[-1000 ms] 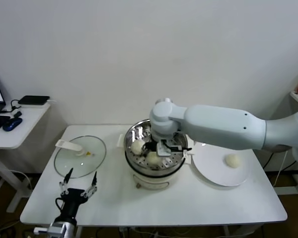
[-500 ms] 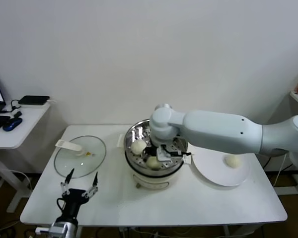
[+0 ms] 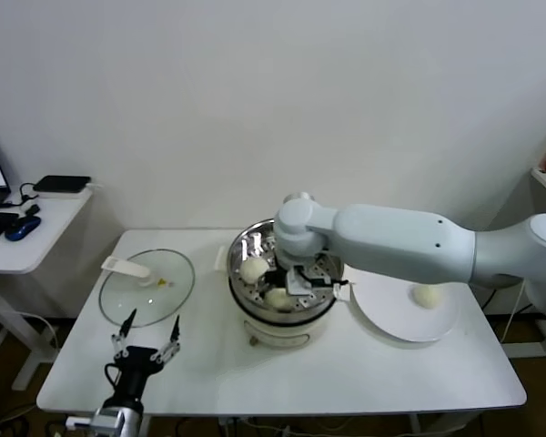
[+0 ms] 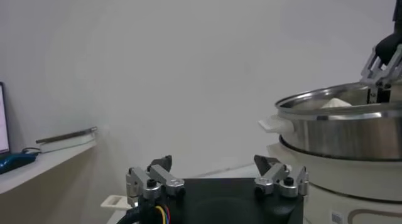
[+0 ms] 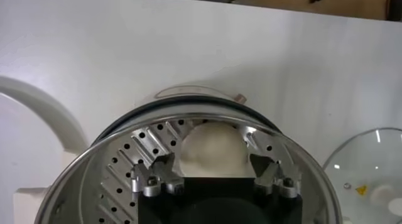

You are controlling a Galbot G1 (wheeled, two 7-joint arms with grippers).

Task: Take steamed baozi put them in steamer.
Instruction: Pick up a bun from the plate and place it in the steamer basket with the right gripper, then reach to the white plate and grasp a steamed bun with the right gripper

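Observation:
The steel steamer [image 3: 275,330] stands mid-table on its cream base. Two baozi lie on its tray, one at the left [image 3: 253,269] and one at the front [image 3: 277,297]. A third baozi [image 3: 426,295] lies on the white plate [image 3: 389,311] to the right; the fourth is hidden. My right gripper [image 3: 296,280] is down inside the steamer. In the right wrist view it [image 5: 211,160] is open, with a baozi [image 5: 212,149] resting on the perforated tray [image 5: 125,175] between its fingers, not pinched. My left gripper [image 3: 147,339] is open and empty at the table's front left.
A round glass lid with a white handle [image 3: 147,284] lies flat on the table left of the steamer. A side desk with a phone and mouse [image 3: 23,228] stands at the far left. The left wrist view shows the steamer's side [image 4: 352,128].
My right gripper has sunk a little lower into the steamer, and the front baozi has come down with it onto the tray. The left arm has not moved.

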